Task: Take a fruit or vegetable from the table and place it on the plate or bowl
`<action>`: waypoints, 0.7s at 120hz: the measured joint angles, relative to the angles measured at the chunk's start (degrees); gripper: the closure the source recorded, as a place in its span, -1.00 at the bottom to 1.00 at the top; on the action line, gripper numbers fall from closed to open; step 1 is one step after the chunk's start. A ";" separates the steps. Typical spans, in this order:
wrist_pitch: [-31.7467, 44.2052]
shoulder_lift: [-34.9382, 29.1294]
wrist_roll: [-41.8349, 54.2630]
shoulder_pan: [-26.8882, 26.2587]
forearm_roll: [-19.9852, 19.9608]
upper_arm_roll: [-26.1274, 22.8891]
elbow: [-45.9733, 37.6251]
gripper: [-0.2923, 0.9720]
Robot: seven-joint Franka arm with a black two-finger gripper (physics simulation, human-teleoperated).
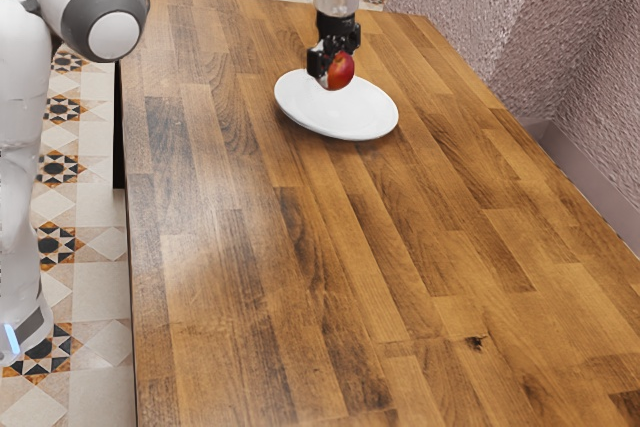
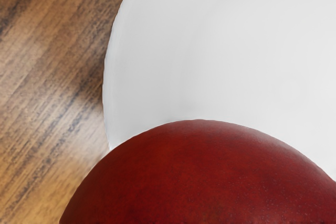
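A dark red apple (image 1: 342,71) hangs just above the far part of a white plate (image 1: 350,117) in the exterior view. My black gripper (image 1: 335,69) comes down from above and is shut on the apple. In the wrist view the red apple (image 2: 205,177) bulges large right under my hand, with the white plate (image 2: 226,51) spread out beneath it and its rim beside the wood.
The plate sits at the far end of a long wooden table (image 1: 330,277). A rough pinkish wall (image 1: 560,37) runs along the exterior view's right. Patterned floor tiles (image 1: 70,247) lie past the table's left edge.
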 joint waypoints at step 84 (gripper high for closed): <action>-0.90 10.74 5.73 22.56 -6.13 -18.03 12.47 -0.16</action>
